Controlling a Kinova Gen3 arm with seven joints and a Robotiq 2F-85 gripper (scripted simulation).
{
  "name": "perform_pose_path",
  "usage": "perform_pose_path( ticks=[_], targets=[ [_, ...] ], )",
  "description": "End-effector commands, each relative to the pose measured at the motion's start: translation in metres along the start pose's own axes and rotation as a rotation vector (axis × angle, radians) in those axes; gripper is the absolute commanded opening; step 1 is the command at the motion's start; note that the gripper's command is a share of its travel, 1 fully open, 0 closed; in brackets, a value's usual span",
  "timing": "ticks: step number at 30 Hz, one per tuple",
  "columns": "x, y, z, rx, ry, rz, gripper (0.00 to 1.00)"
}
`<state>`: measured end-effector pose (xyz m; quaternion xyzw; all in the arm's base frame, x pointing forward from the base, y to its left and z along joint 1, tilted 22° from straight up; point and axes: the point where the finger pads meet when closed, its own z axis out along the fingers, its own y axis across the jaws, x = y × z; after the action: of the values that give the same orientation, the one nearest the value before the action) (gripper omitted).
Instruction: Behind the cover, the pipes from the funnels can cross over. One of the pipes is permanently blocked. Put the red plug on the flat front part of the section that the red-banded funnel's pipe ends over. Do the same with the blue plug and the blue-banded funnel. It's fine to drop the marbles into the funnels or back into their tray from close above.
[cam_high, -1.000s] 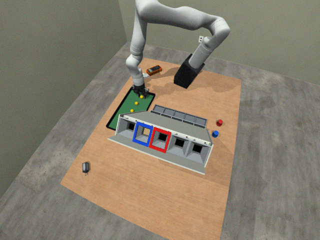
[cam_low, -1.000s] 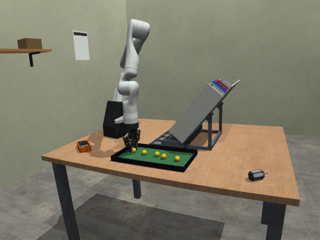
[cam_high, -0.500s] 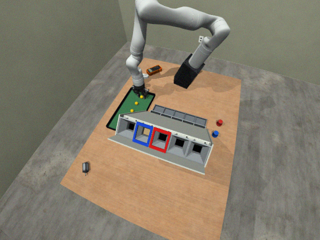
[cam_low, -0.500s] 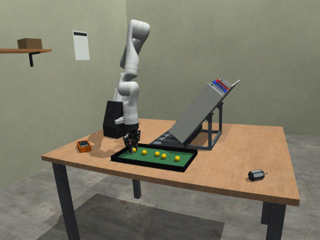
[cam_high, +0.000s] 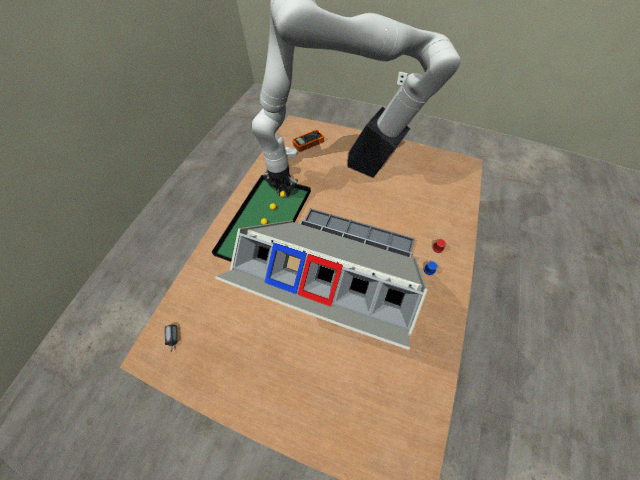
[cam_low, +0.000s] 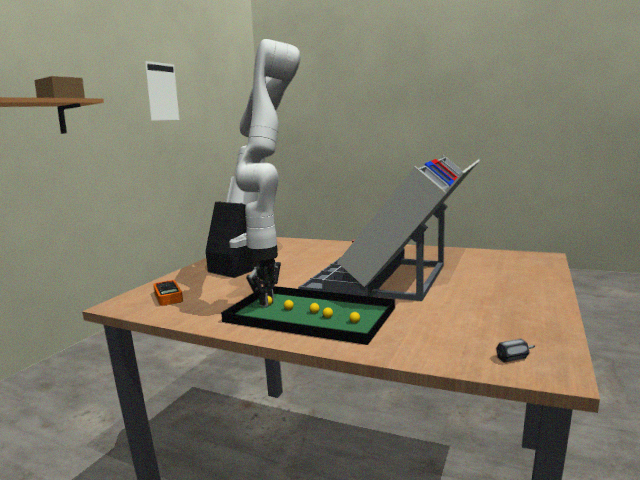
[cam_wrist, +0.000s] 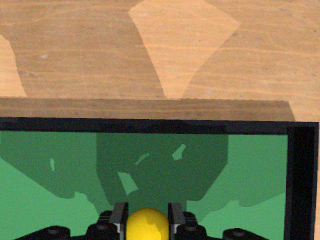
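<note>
Wrist view: the gripper (cam_high: 282, 193) (cam_low: 265, 302) (cam_wrist: 147, 219) has its pads closed against both sides of a yellow marble (cam_high: 282, 194) (cam_low: 269, 300) (cam_wrist: 147, 226), inside the tray (cam_high: 222, 253) (cam_low: 294, 329) (cam_wrist: 302, 175) beneath it. Best to confirm an even squeeze, then lift straight up past the rim. The arm reaches down almost vertically, fingers low; the red plug (cam_high: 438, 245) and blue plug (cam_high: 430, 267) stand well away from the gripper, beyond the sloped cover (cam_high: 336, 240) (cam_low: 395, 224).

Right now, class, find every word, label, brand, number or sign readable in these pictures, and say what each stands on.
No text can be read anywhere.
Orange handheld device: any markings on its face are too small and blurred to read.
White sheet on the wall: a dark band at its top, no legible words.
Red and blue bands: colour only, no lettering visible.
</note>
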<state>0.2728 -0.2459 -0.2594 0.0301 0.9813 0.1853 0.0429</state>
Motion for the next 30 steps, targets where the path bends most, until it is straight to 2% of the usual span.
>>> perform_pose_path(
  ticks=[1,18,19,22,27,30],
  targets=[
    [0.0,-0.001,-0.001,0.001,-0.001,0.0,0.0],
    [0.0,-0.001,-0.001,0.002,-0.001,0.0,0.0],
    [0.0,0.0,-0.071,0.002,-0.001,0.0,0.0],
    [-0.001,0.0,-0.08,0.002,-0.001,0.0,0.0],
    [0.0,0.0,-0.135,0.002,-0.001,0.0,0.0],
    [0.0,0.0,-0.135,0.002,-0.001,0.0,0.0]
  ],
)
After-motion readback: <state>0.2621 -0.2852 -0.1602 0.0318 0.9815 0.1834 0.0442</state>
